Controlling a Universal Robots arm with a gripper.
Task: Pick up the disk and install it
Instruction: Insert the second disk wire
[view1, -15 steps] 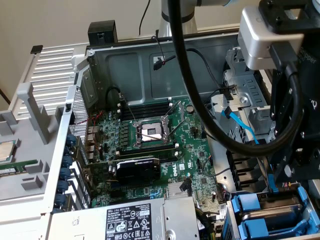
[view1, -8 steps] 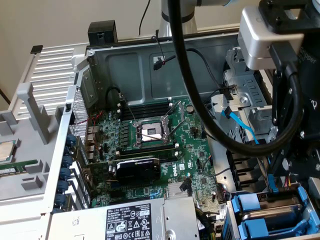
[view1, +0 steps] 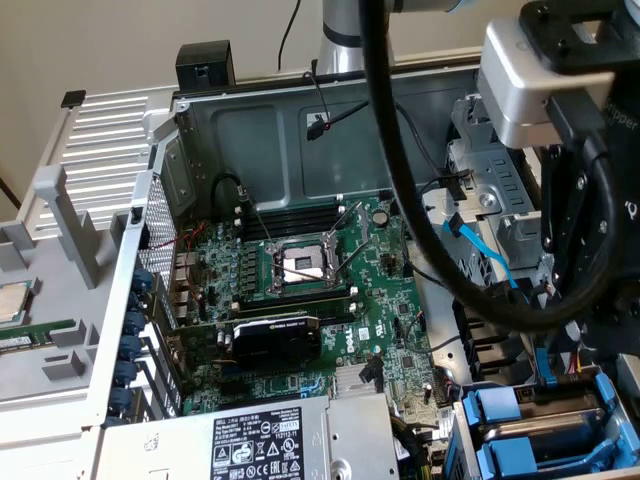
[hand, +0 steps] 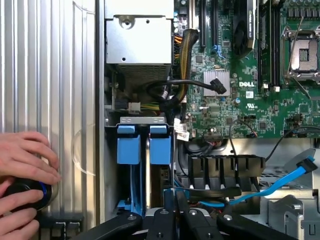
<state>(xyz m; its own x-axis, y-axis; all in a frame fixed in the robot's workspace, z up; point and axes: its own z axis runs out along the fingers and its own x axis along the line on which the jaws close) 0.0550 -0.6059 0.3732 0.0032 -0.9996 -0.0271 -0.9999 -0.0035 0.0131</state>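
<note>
The claw (hand: 175, 220) was shut above the drive bay of the open computer case (view1: 250, 130), where the disk (hand: 161, 145) in its blue carrier sat slotted beside another blue-carrier drive (hand: 128, 145).

Silver arm (view1: 345, 35) w/ grey wrist block (view1: 535, 85), thick black cables (view1: 400, 180); black claw (hand: 182, 220) links, screws.

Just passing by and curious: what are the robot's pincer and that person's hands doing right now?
Pincer: closed, well above the blue drive carriers; whether it grips anything cannot be told.
Hands: resting on a black knob beside the case.
</note>
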